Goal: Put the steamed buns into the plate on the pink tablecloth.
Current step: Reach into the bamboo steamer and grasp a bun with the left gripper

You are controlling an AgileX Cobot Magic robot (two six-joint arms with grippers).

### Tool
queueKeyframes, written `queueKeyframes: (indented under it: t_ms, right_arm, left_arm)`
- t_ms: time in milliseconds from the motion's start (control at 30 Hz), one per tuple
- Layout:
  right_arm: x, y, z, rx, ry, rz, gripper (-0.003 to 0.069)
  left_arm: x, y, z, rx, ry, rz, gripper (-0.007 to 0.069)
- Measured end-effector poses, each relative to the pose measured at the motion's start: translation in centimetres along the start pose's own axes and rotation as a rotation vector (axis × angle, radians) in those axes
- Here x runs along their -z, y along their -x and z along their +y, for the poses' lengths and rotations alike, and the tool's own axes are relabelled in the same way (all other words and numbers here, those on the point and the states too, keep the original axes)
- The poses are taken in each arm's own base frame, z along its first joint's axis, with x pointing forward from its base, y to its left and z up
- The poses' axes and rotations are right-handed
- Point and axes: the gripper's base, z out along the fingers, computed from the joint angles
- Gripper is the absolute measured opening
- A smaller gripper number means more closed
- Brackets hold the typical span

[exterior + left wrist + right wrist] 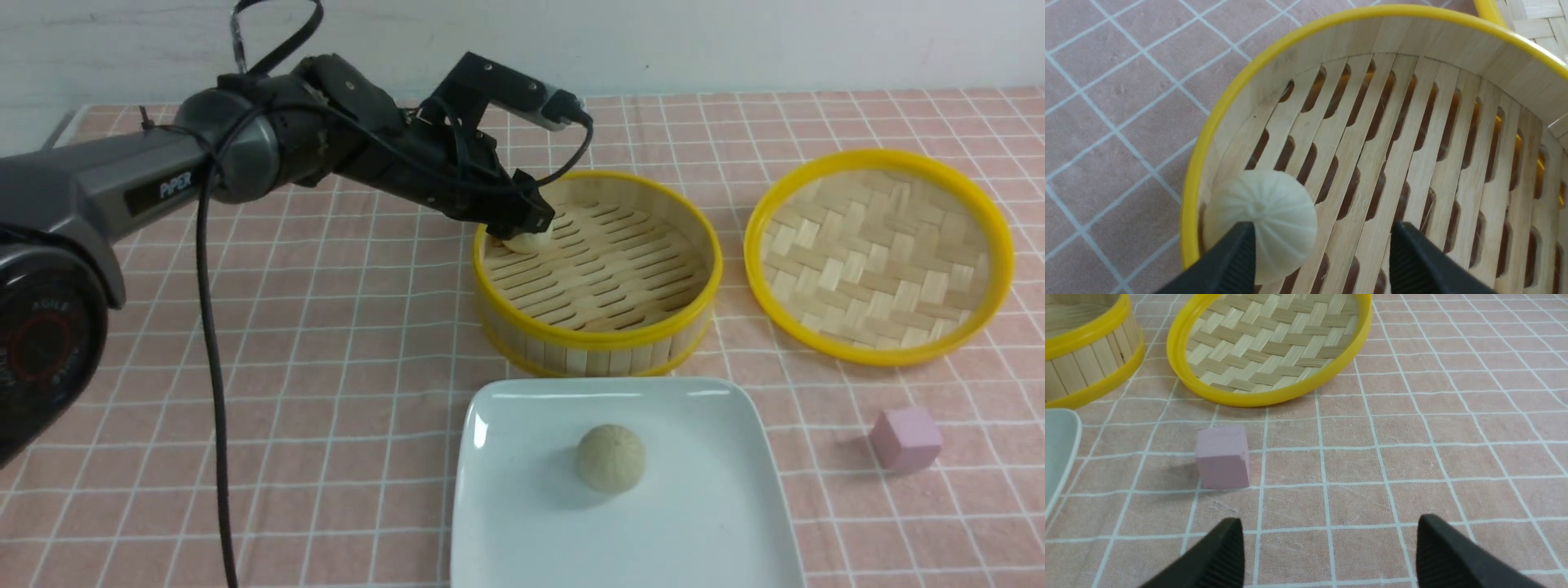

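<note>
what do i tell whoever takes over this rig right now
Left claw: open, down inside the bamboo basket, gripping nothing. The second bun lies by the basket wall, off toward one finger rather than centred between the jaws.
Right claw: open, empty, over the pink tablecloth near the pink cube.
Done: one bun is on the plate.
Left: centre on the second bun, grasp it, carry it to the plate.
</note>
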Motion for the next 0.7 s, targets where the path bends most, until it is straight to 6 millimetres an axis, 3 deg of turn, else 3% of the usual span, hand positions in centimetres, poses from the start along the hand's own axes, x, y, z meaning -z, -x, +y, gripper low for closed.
queueKeyframes:
  t_ms: [200, 700]
  right_arm:
    - [0.0, 0.0, 0.0, 0.000, 0.000, 0.000, 0.0548]
    - [0.0, 0.0, 0.0, 0.000, 0.000, 0.000, 0.0548]
  left_arm:
    - [-1.1, -0.9, 0.3, 0.001, 0.009, 0.022, 0.0449]
    - [-1.4, -0.9, 0.7, -0.029, 0.045, 0.006, 0.0414]
